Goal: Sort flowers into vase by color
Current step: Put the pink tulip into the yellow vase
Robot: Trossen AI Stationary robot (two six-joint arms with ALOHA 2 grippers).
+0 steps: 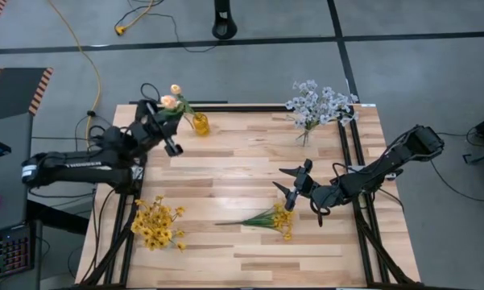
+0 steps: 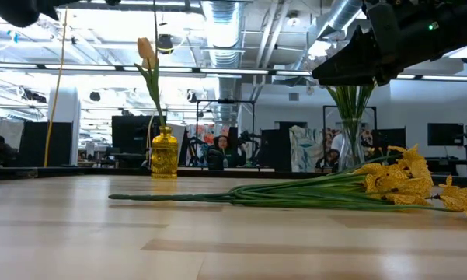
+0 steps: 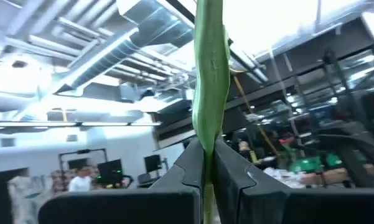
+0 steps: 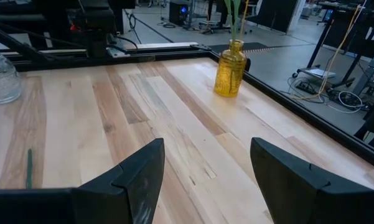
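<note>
Table (image 1: pixel 225 173): a pale wooden top with a dark frame along its edges, an arm coming in from each side.
Left arm: reaches toward the far left corner; the left gripper (image 1: pixel 163 109) is pinched tight on a green stem (image 3: pixel 210 81), which runs up between its fingers (image 3: pixel 187 165) in the wrist view.
Right arm: stretched low over the right half of the table; the right gripper (image 1: pixel 294 179) stands wide apart with nothing between its fingers (image 4: pixel 143 174), just beside the loose yellow sprig.
Blue-white spray (image 1: pixel 318 105): a pale bunch standing in a clear glass vase (image 1: pixel 306 135) at the far right of the table.
Yellow bunch (image 1: pixel 157 225): a cluster of small yellow blossoms at the near left corner.
Loose yellow sprig (image 1: pixel 262 219): lying flat near the middle of the near edge, green stems pointing left, blossoms to the right.
Yellow vase (image 1: pixel 200 123): a small amber glass bottle at the far left, upright, holding one tulip bud.
Peach buds (image 1: pixel 171 98): two cream-peach tulip heads at the far left, just beside the left claw.
</note>
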